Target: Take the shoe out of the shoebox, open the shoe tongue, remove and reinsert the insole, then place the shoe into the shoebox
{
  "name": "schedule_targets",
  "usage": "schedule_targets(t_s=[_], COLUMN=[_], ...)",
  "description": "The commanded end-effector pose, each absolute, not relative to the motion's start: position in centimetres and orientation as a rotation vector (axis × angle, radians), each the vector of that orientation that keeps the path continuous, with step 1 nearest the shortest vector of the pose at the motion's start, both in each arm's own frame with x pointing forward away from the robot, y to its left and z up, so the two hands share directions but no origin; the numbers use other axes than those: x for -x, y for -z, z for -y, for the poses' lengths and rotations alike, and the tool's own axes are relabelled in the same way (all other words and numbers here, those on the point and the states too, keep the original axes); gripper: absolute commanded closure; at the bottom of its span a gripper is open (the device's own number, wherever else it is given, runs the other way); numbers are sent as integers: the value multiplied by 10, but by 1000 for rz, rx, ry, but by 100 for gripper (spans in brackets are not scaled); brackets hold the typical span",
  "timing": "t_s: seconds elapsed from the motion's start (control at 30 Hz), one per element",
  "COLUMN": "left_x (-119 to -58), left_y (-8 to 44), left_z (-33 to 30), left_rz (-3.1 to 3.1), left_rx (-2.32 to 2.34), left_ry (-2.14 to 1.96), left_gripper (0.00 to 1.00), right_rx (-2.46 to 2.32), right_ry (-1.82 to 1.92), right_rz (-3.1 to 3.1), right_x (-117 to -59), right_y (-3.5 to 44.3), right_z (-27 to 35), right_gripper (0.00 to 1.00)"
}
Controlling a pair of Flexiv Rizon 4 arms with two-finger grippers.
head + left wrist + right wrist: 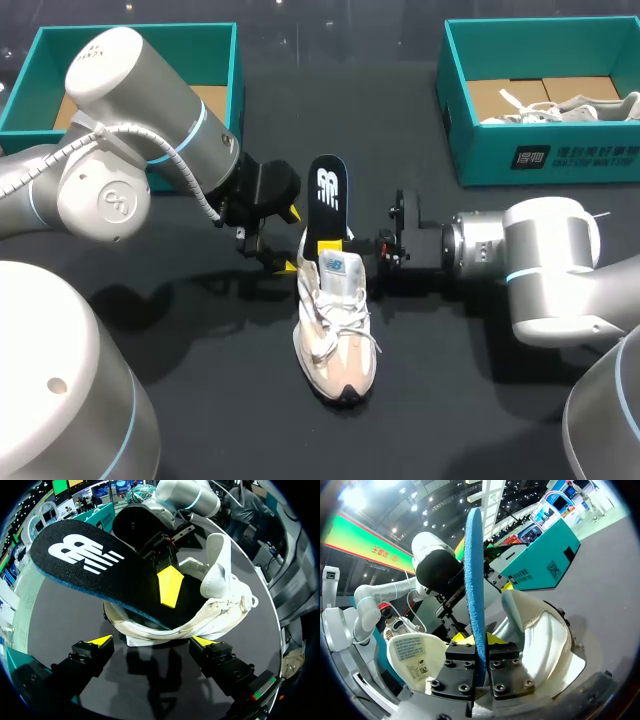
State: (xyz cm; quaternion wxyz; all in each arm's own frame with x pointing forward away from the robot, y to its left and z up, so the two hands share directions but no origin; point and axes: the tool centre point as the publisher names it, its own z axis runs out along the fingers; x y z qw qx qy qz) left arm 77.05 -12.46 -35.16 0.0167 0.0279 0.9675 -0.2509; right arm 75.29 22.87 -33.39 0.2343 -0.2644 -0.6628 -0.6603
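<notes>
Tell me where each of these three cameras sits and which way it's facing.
Head view: above and behind the robot, looking down on the table; left arm and right arm come in from its sides.
Left wrist view: on the left wrist, looking along the open left gripper at the shoe; the right gripper faces it.
Right wrist view: on the right wrist, facing the left arm; its gripper grips the insole, seen edge-on.
Shared: all show shoe and insole.

Bright overhead light; soft shadows on the black table (450, 400).
</notes>
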Motion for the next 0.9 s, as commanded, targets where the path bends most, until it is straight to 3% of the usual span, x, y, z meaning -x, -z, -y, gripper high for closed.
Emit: schedule_targets(t_s=[0.03, 0.1, 0.53, 0.6, 0.67, 0.9], left_x=[-770, -770, -770, -770, -770, -770], left_y=[353, 353, 353, 353, 353, 353], left_z=[125, 125, 125, 125, 125, 125], left_rz=[-3007, -3007, -3007, -3007, -3007, -3007], left_rx=[-87, -87, -87, -87, -87, -87], left_ry=[779, 779, 779, 779, 779, 779], left_gripper=[0, 0, 0, 0, 0, 0], right_rx=[716, 690, 606, 603, 616, 685], right_ry=[1819, 1821, 1811, 1811, 1809, 1797], right_rz=[1860, 1886, 1958, 1955, 1946, 1884], right_x=[-752, -755, -776, -778, -781, -768], right_y=[323, 317, 296, 296, 297, 320], right_z=[-230, -229, -229, -229, -230, -229], right_gripper=[58, 54, 61, 76, 100, 100])
